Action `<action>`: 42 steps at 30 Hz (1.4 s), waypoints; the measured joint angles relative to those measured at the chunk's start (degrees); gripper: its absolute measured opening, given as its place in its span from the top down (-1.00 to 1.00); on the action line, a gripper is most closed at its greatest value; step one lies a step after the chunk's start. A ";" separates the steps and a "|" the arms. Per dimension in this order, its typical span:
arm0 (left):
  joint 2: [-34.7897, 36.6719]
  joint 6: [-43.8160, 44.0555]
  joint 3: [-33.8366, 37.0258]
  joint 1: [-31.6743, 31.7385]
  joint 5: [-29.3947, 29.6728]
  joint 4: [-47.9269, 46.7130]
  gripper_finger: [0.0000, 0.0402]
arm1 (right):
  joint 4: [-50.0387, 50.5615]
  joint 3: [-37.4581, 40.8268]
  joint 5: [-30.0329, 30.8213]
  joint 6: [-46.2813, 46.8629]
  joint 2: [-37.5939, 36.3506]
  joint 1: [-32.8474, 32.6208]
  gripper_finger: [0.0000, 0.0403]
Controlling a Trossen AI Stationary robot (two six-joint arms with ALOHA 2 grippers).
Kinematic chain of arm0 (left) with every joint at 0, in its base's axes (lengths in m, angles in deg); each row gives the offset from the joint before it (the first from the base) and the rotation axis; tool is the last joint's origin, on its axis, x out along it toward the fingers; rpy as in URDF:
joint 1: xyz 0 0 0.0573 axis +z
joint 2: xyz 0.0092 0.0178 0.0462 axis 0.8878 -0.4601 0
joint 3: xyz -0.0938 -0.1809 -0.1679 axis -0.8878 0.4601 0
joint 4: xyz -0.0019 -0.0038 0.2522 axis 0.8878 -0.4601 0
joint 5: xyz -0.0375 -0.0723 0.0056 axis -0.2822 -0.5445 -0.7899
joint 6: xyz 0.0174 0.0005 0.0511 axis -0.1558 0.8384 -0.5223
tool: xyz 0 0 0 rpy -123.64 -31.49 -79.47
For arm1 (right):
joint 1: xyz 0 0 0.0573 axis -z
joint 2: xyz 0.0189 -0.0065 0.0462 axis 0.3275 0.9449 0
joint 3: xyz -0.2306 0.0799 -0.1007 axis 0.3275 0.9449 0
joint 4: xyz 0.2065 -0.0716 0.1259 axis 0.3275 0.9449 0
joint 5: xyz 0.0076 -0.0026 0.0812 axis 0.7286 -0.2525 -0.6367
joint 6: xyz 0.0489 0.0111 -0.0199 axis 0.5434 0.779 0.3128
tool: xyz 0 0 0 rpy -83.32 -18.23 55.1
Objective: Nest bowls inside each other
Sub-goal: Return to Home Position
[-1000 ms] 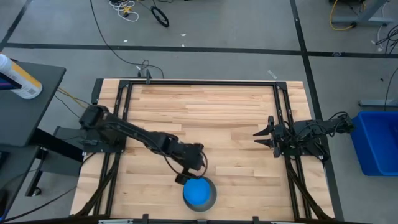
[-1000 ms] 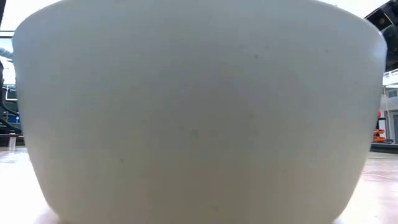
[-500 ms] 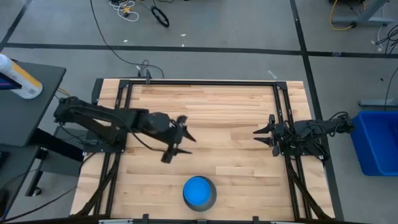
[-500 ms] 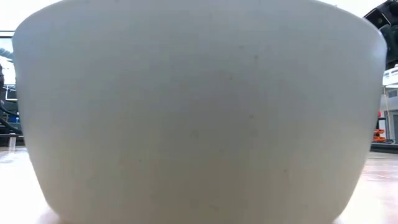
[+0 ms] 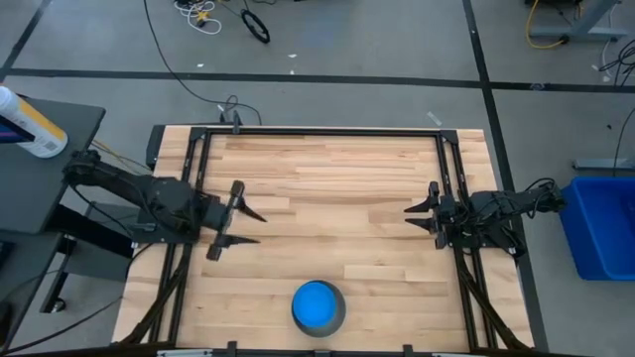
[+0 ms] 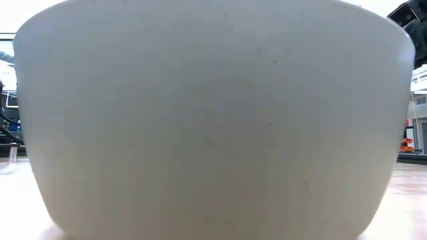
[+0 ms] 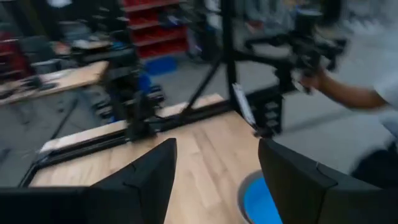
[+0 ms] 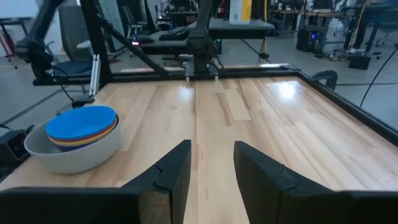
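The bowls stand nested in one stack [image 5: 317, 307] near the table's near edge, at its middle. A light blue bowl [image 8: 82, 121] is on top, and red and yellow rims show under it inside the pale grey bowl [image 8: 74, 152], which rests on the wood. The grey bowl's wall [image 6: 213, 127] fills the low view. My left gripper [image 5: 251, 227] hangs open over the table's left part, well clear of the stack, pointing about level toward the right. My right gripper [image 5: 410, 220] waits open at the right side, pointing left.
Black rails [image 5: 327, 131] frame the wooden table top. A dark side table with a white bottle [image 5: 30, 124] stands left of it, and a blue bin [image 5: 600, 223] stands to its right. A person's arm [image 7: 348, 93] shows beyond the table in the left wrist view.
My left gripper has drawn back from just beside the bowl stack, going up and toward the table's left edge, and has tipped from pointing down to about level. The stack has stayed where it was.
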 joint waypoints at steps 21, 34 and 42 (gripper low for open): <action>40.72 15.20 47.12 -1.51 2.83 12.94 -0.16 | -3.33 0.00 -2.57 -1.59 0.04 -0.02 0.34; 48.34 14.22 45.07 2.84 7.66 3.88 -0.16 | -5.63 0.00 -7.80 -2.01 -0.05 -0.02 0.35; 48.34 14.66 45.02 3.92 6.20 3.04 -0.16 | -6.13 -3.36 -10.42 -7.26 -0.07 -0.02 0.35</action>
